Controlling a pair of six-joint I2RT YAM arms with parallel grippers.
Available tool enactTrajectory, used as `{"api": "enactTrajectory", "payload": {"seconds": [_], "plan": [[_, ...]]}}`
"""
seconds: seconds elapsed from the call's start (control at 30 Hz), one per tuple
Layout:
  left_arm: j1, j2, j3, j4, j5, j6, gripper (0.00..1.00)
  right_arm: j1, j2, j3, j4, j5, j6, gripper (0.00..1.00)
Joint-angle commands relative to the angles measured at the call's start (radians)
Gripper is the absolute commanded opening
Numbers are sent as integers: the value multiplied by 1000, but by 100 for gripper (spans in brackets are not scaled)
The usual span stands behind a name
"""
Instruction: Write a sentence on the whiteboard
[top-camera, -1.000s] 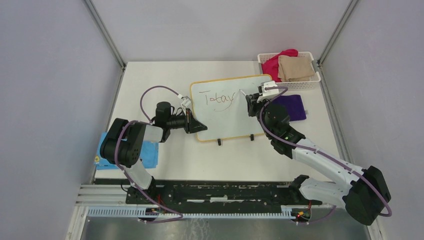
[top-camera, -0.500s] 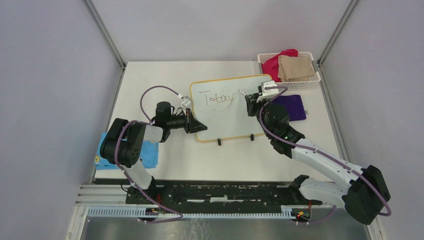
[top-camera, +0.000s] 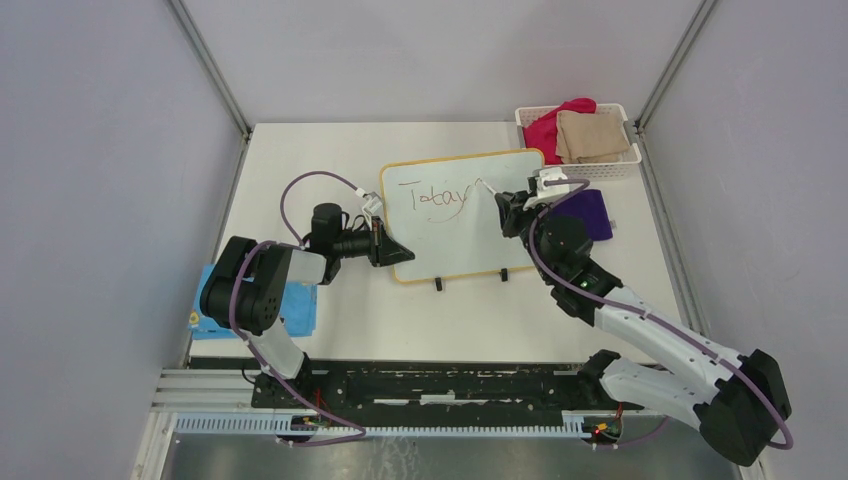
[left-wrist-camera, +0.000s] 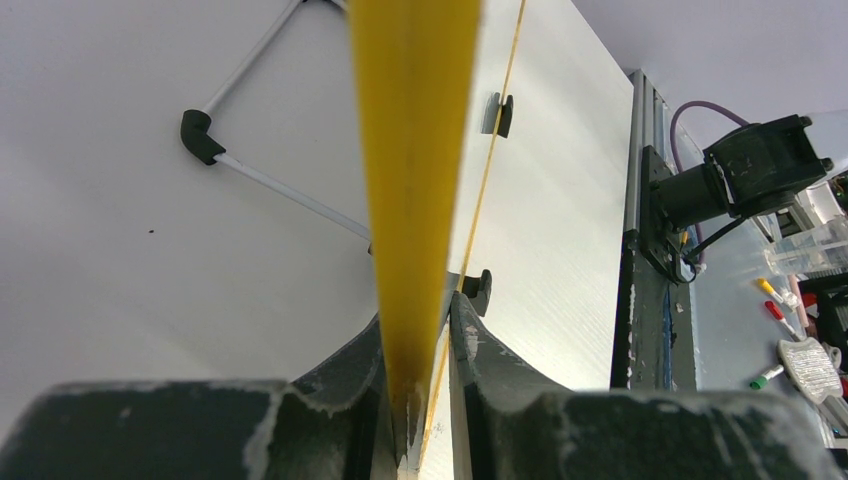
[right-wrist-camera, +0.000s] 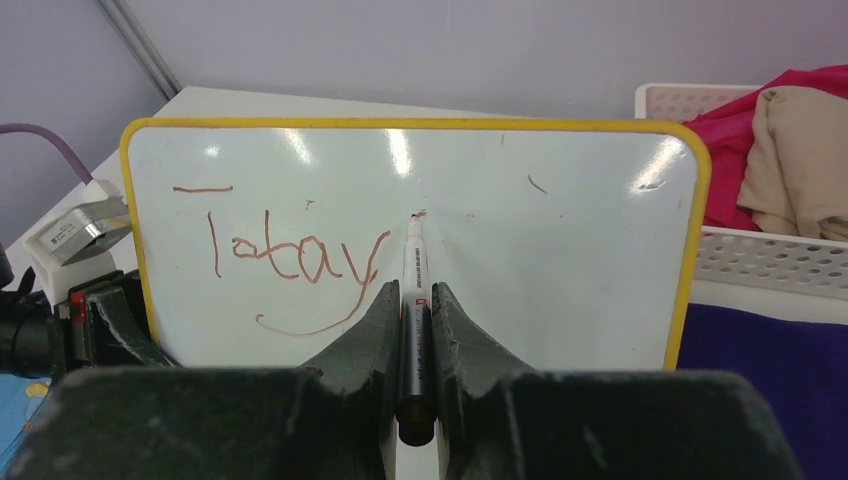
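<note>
Left gripper (top-camera: 390, 249) is clamped on the whiteboard (top-camera: 470, 240) frame, at the board's 8 o'clock edge. The sentence (top-camera: 432, 200) reads roughly "Totay" so far, at the board's 10 o'clock. Since a second ago the right arm has shifted slightly toward 3 o'clock. The marker (right-wrist-camera: 414, 260) tip now sits at 1 o'clock of the "y" with a tiny red tick there, probably the apostrophe starting; contact unclear. Right gripper (right-wrist-camera: 415, 296) pinches the marker barrel, with the board at 12 o'clock of its jaws.
</note>
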Motion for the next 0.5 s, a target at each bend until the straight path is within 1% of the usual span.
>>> {"api": "enactTrajectory", "payload": {"seconds": [0.0,0.17,0.47], "plan": [[-24,18,-6,-138,-92,65,2,-10,-51,21,14,46,-20,0],[-24,18,-6,-138,-93,64,2,-26,-46,19,-15,78,-25,0],[-26,17,-5,-138,-93,65,2,-31,-5,47,-23,70,-29,0]]}}
